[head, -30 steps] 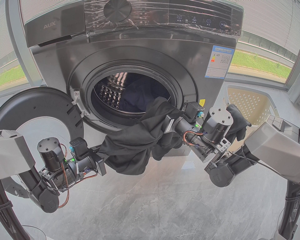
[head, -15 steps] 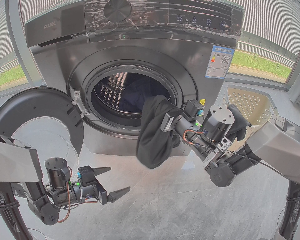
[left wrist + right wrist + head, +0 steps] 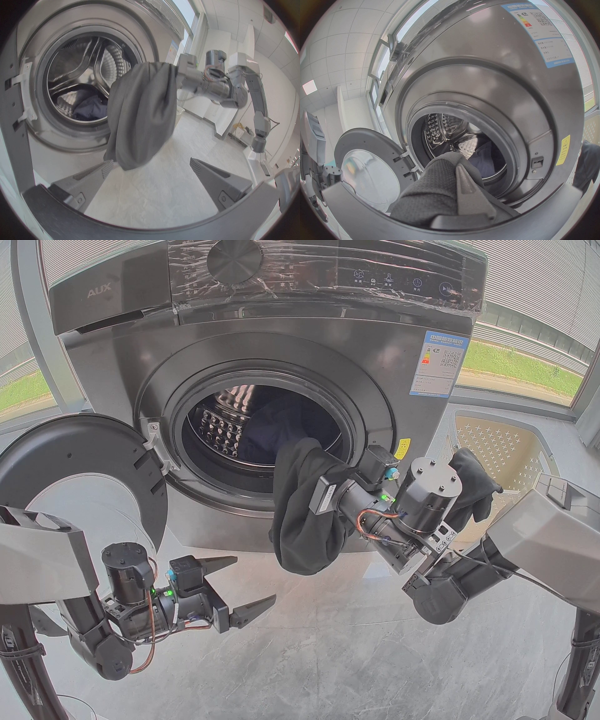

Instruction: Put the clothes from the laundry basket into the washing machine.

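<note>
A black garment [image 3: 303,509] hangs from my right gripper [image 3: 312,487], which is shut on it just in front of the lower right rim of the washing machine's round opening [image 3: 262,427]. The cloth [image 3: 140,112] dangles free above the floor; its folds cover one right finger [image 3: 468,190]. A dark blue garment [image 3: 284,421] lies inside the drum [image 3: 484,156]. My left gripper [image 3: 240,590] is open and holds nothing, low above the floor, left of and below the hanging cloth. Another black garment [image 3: 475,487] drapes over the rim of the beige laundry basket [image 3: 500,446] at the right.
The washer door [image 3: 81,471] stands swung open at the left, close to my left arm. Grey tiled floor [image 3: 325,652] lies free in front of the machine. Windows flank the machine on both sides.
The left gripper let go of the black garment, opened and dropped toward the floor, then drifted slightly right. The cloth now hangs from the right gripper alone, which shifted a little left.
</note>
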Tool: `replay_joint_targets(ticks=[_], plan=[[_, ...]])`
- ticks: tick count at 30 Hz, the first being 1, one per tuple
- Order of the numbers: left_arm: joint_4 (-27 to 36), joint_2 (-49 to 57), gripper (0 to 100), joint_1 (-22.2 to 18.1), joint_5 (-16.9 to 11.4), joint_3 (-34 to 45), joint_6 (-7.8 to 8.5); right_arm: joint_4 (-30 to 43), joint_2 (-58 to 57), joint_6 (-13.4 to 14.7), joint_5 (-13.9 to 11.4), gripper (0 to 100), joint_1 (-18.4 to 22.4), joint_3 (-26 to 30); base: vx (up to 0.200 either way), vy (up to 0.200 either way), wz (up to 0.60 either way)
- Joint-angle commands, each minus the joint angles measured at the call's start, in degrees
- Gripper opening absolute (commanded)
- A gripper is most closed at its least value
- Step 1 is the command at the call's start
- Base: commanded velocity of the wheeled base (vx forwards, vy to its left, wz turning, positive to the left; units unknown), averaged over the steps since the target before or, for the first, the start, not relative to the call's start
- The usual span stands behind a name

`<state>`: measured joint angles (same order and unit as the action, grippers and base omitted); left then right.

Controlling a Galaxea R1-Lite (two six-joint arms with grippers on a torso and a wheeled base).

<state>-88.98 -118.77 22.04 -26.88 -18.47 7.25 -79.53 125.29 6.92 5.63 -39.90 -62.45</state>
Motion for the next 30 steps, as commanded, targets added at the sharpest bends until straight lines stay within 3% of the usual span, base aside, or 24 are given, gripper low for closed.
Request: replay_joint_targets(ticks=[1,5,7,22,30], plan=[[-0.1,-0.2,100,2.0,1.0,-6.4,-2.6,0.2,1.2,-0.3,0.0,0,-2.6,0.1,0.0,0.0,0.0],[-0.1,-0.5,100,4.3,1.4,-9.1,-5.06,0.4,1.5,-0.5,0.0,0,-4.5,-0.1,0.0,0.0,0.0],[-0.1,-1.4,100,4.9,1.5,-10.0,-5.5,0.2,2.2,-0.5,-0.1,0,-5.0,-0.5,0.0,0.0,0.0],[-0.1,-13.1,100,4.2,12.7,-26.7,-5.94,-0.3,-0.6,-0.4,0.0,0,-7.7,2.0,0.0,0.0,0.0],[-0.1,-15.2,100,4.0,14.2,-27.8,-6.46,-0.7,-1.6,-0.4,0.0,0,-7.8,2.7,0.0,0.0,0.0]])
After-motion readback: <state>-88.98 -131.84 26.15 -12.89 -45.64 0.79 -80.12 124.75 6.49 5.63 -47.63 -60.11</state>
